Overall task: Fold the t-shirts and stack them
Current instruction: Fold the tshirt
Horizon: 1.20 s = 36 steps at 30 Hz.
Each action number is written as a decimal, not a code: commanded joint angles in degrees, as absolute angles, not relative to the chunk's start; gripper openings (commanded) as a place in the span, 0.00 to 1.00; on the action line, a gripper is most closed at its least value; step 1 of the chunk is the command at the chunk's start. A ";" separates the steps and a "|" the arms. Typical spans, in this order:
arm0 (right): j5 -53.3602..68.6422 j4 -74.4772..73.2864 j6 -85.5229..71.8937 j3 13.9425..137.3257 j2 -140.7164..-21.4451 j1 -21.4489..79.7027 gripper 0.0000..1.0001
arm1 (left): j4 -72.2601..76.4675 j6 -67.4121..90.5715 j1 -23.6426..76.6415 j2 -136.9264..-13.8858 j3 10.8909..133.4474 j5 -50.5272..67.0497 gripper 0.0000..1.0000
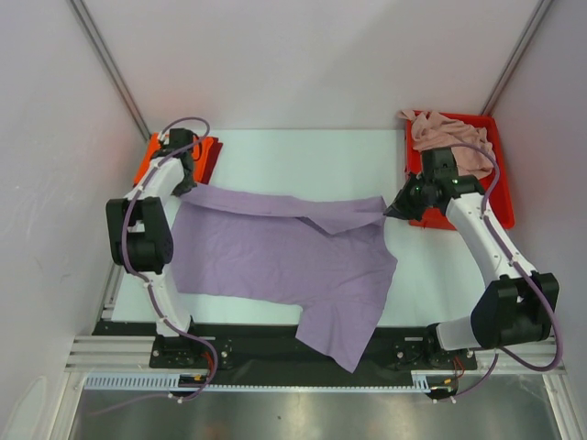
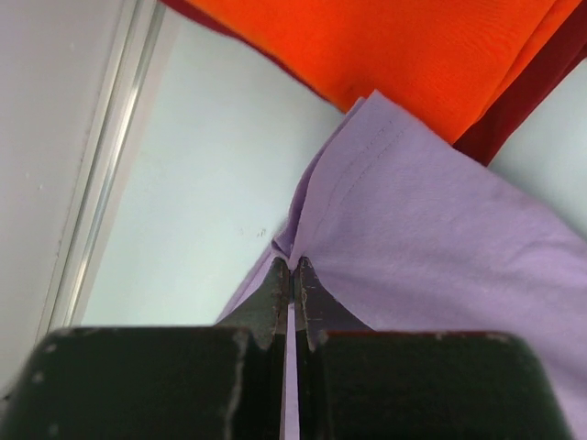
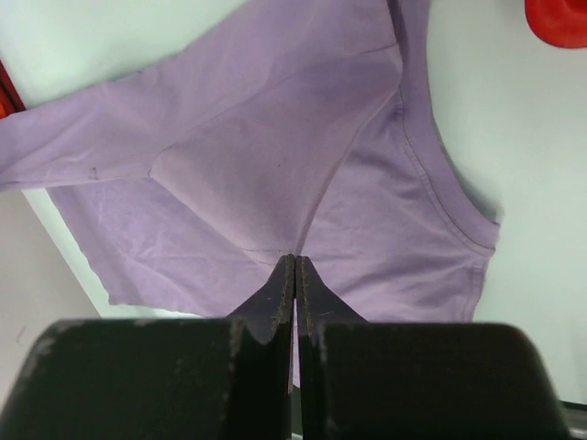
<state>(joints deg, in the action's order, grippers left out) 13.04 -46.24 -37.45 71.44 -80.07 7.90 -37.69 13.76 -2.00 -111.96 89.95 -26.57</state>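
Note:
A large lavender t-shirt (image 1: 284,257) lies spread across the middle of the table, its far edge folded over in a band. My left gripper (image 1: 188,183) is shut on its far left corner, with cloth pinched between the jaws (image 2: 293,266). My right gripper (image 1: 394,209) is shut on the far right end of that folded edge (image 3: 294,261). The lavender cloth (image 3: 275,165) fills the right wrist view. A folded orange-red shirt (image 2: 413,55) lies on a dark red one (image 2: 541,82) just beyond the left gripper. A pale pink shirt (image 1: 445,137) sits crumpled in the red tray (image 1: 491,197).
The red tray stands at the back right, right behind the right gripper. The orange-red stack (image 1: 206,156) sits at the back left corner. One corner of the lavender shirt (image 1: 339,339) hangs over the near edge onto the black rail. Enclosure walls close in on both sides.

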 commanded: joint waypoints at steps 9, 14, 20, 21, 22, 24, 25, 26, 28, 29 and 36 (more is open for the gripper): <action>13.19 -46.85 -35.51 67.68 -78.75 8.61 0.00 | -38.41 16.08 -2.72 -110.65 85.96 -27.25 0.00; 13.36 -46.32 -35.16 66.45 -79.45 8.79 0.00 | -38.41 16.52 -2.72 -110.22 84.99 -28.74 0.00; 13.10 -47.11 -34.28 66.01 -79.89 9.14 0.00 | -38.32 16.87 -2.72 -109.34 83.06 -29.27 0.00; 13.01 -47.20 -33.84 65.83 -79.81 9.14 0.00 | -38.23 16.87 -2.72 -109.34 82.71 -29.27 0.00; 13.01 -47.20 -33.66 65.31 -79.72 9.14 0.00 | -38.06 16.87 -2.72 -109.34 82.44 -29.44 0.00; 13.01 -47.02 -33.49 64.69 -79.72 9.23 0.00 | -37.53 16.61 -2.81 -109.42 81.91 -29.97 0.00; 13.18 -46.85 -33.14 64.51 -80.06 9.14 0.00 | -37.53 16.44 -2.81 -109.60 81.91 -30.23 0.00; 13.18 -46.93 -33.05 64.25 -80.59 9.14 0.00 | -37.53 16.44 -2.81 -109.86 82.18 -30.32 0.00; 13.36 -46.93 -32.78 63.90 -80.86 9.23 0.00 | -37.71 16.52 -2.90 -110.13 82.35 -30.23 0.01; 13.45 -46.32 -32.78 63.46 -80.95 9.23 0.00 | -37.53 16.52 -2.90 -110.21 82.27 -30.23 0.01; 15.73 -46.67 -33.05 66.52 -81.74 9.23 0.00 | -38.06 16.79 -2.90 -112.24 83.67 -30.06 0.12</action>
